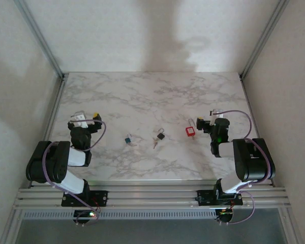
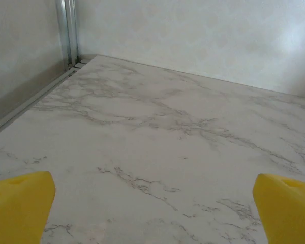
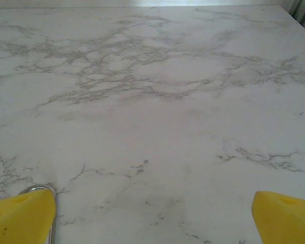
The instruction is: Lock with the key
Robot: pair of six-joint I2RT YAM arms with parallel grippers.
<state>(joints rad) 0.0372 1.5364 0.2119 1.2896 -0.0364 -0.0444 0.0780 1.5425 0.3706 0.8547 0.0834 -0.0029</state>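
Three small padlocks lie in a row on the marble table (image 1: 142, 96): a blue padlock (image 1: 128, 138), a black padlock (image 1: 160, 135) and a red padlock (image 1: 189, 131). A small key (image 1: 155, 144) lies right beside the black one. My left gripper (image 1: 86, 117) rests at the table's left side, well left of the blue padlock, open and empty (image 2: 152, 211). My right gripper (image 1: 208, 118) stands open just right of the red padlock, holding nothing (image 3: 152, 213). A silver shackle (image 3: 42, 190) peeks out beside its left fingertip (image 3: 20, 216).
Metal frame posts (image 1: 40, 38) and white walls enclose the table on three sides. An aluminium rail (image 1: 147, 195) runs along the near edge by the arm bases. The far half of the marble is bare.
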